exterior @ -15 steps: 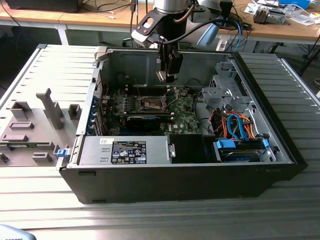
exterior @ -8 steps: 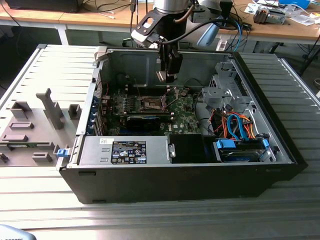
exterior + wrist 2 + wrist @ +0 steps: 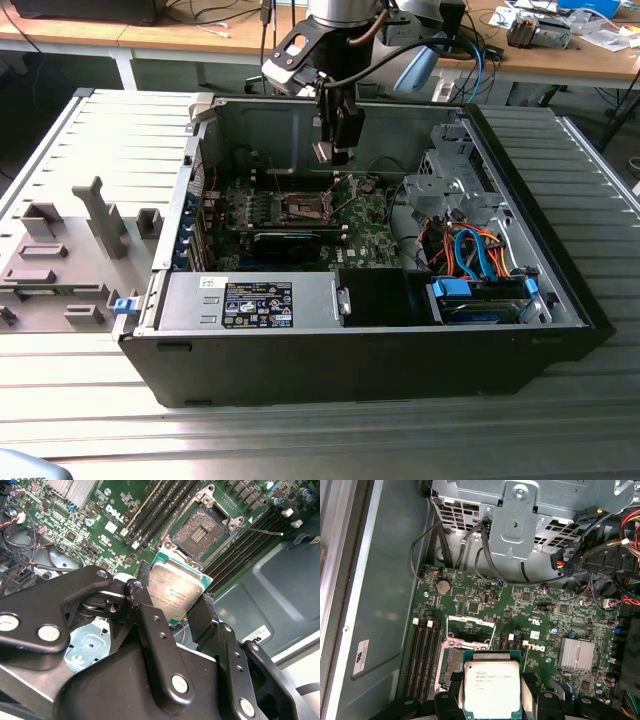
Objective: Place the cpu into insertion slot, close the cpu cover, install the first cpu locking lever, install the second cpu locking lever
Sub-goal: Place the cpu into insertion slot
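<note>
Lying on the ribbed metal surface (image 3: 300, 440), the open computer case (image 3: 350, 370) holds, nearest in the exterior view, a power supply (image 3: 250, 300) along its front wall. Toward the exterior view's right it holds a drive bay (image 3: 485, 300) fed by blue and orange cables (image 3: 470, 250). Beyond these, the green motherboard (image 3: 375, 215) lies flat on the bottom of the case. The insertion slot (image 3: 199, 530) sits among its memory sockets with its contacts bare and nothing seated in it. A perforated metal drive cage (image 3: 520, 515) stands past the board's far edge in the first wrist view.

The arm (image 3: 335, 20) comes down from above the case's far wall, and the end effector (image 3: 335, 150) points down into the case above the motherboard. Its black fingers (image 3: 150, 625) are pinched on opposite edges of the cpu (image 3: 492, 690). The cpu's silvery metal top faces the wrist cameras and its green rim shows around it. The cpu hangs in the air above the board, close to the slot but apart from it.
</note>
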Tool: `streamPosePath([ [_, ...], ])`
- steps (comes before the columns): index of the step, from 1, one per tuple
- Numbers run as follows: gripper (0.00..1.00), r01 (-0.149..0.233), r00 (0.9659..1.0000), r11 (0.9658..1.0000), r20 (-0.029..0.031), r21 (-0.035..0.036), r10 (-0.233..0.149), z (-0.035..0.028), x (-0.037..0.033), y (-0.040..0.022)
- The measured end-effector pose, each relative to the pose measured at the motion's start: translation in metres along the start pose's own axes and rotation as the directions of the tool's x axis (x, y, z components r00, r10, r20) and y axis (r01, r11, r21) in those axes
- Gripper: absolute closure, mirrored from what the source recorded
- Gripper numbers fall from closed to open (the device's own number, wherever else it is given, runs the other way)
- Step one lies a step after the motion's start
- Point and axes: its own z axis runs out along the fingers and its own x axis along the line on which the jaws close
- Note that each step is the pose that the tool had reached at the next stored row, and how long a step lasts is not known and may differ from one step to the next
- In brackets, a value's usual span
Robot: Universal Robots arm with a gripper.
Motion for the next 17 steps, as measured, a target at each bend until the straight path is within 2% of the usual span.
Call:
streamPosePath([
  [17,0.46,-0.017,0.9998,0.9998,0.0007,0.0004,0.017,0.0,0.0,0.0],
])
